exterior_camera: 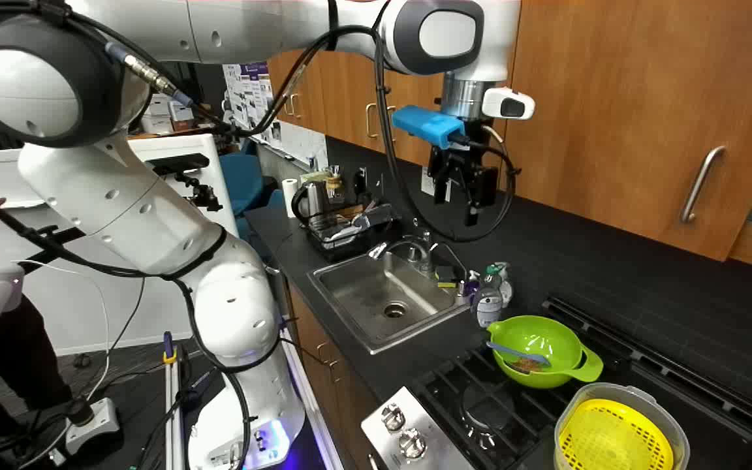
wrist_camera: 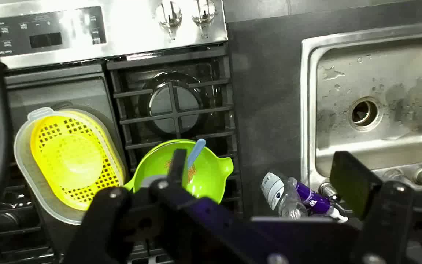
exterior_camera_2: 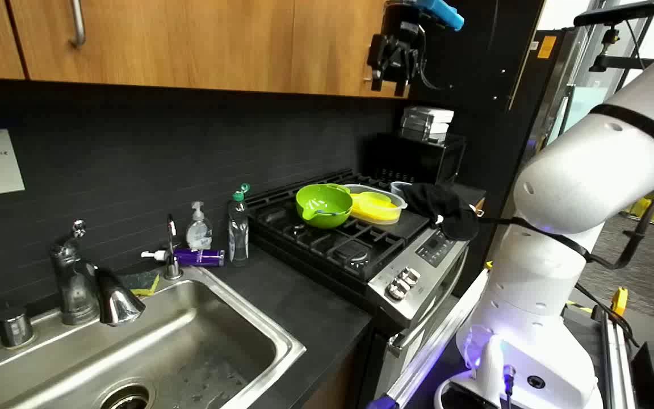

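My gripper [exterior_camera: 459,196] hangs high above the counter near the wooden cabinets, its black jaws spread wide with nothing between them. In the wrist view the gripper [wrist_camera: 260,172] covers part of a lime-green bowl [wrist_camera: 211,179], far below. That bowl rests on the stove grate, holding a blue-handled utensil [wrist_camera: 196,152] and some brownish grains [exterior_camera: 527,363]. Beside it stands a translucent tub [wrist_camera: 22,148] with a yellow strainer [wrist_camera: 73,157] inside. Between stove and sink are a transparent bottle with a green cap [exterior_camera_2: 238,227], a pump bottle [exterior_camera_2: 198,232] and a purple bottle [exterior_camera_2: 199,258] lying down.
A steel sink [wrist_camera: 308,110] with a faucet [exterior_camera_2: 71,284] is set into the dark counter. Wooden cabinets [exterior_camera: 617,130] hang along the wall, close to the arm. A black cloth [exterior_camera_2: 440,204] lies at the stove's far end. A kettle [exterior_camera: 314,202] and dish rack stand beyond the sink.
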{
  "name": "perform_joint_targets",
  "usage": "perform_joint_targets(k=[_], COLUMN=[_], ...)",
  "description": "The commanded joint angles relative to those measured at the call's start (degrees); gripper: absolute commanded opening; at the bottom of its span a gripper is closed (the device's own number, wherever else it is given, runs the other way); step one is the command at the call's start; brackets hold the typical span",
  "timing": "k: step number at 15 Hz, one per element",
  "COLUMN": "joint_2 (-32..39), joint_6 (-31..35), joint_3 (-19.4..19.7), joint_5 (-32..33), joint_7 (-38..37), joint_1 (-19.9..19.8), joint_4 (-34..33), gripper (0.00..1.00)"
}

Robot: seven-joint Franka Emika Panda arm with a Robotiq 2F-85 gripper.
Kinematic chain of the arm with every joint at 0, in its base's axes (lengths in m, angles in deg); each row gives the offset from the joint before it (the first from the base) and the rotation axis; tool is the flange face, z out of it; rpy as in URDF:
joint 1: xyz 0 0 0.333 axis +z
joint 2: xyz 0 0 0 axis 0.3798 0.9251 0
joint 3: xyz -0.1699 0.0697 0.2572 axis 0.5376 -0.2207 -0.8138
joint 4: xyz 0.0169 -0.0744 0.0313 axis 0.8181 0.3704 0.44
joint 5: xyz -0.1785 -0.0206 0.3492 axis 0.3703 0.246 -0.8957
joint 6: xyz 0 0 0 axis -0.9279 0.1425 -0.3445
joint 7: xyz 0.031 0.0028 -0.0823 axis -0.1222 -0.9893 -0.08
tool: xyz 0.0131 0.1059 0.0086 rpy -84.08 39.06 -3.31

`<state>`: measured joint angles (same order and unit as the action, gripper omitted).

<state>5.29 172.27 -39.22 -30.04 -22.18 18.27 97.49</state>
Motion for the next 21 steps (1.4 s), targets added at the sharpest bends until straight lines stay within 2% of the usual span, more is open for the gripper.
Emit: perform_joint_targets(k=[1,7,9,15,18,21], joint_2=[0.1,0.1,1.4,2.1,3.6,6.7], joint_6=[-0.1,-0.1,1.8,5.5,6.1,8.4], joint_3=[-0.5,-0.5,-0.2,7.5,12.2,15.0], joint_5=[-0.2,-0.2,1.3,-2.9,-7.3,-10.9], joint_7=[0.2,0.2,-3.1,-6.0,-5.2,-4.9], joint_1=[-0.6,-0.6,-2.5,-9.6,-12.1,-13.6], joint_4=[-0.1,-0.1,-1.0,-0.9,-0.3,0.0], gripper=[1.0,1.0,1.0,1.0,1.0,1.0])
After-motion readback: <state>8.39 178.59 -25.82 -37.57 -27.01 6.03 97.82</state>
